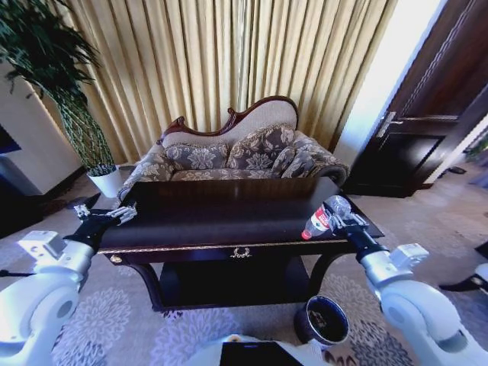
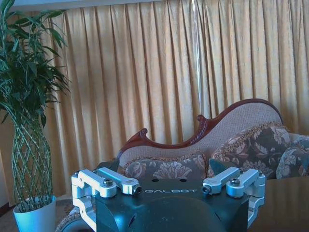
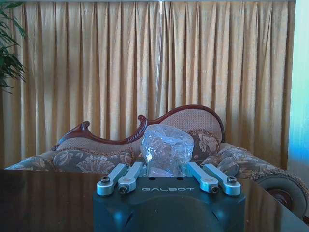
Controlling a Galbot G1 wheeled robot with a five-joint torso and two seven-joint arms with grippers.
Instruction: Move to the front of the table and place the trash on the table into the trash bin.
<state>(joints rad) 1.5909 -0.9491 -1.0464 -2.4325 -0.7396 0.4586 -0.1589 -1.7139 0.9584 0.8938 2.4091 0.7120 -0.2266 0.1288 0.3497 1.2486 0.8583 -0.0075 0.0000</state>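
The right gripper clenches the clear plastic bottle above the table's right end, its long axis tilted. The trash bin stands on the floor, nearer and almost straight below. The left gripper waits released at the table's left end.

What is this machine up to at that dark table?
It is clearing trash. Its right gripper is closed on a clear plastic bottle with a red label, at the right end of the table. The left gripper hangs open over the left end. The trash bin stands on the floor below.
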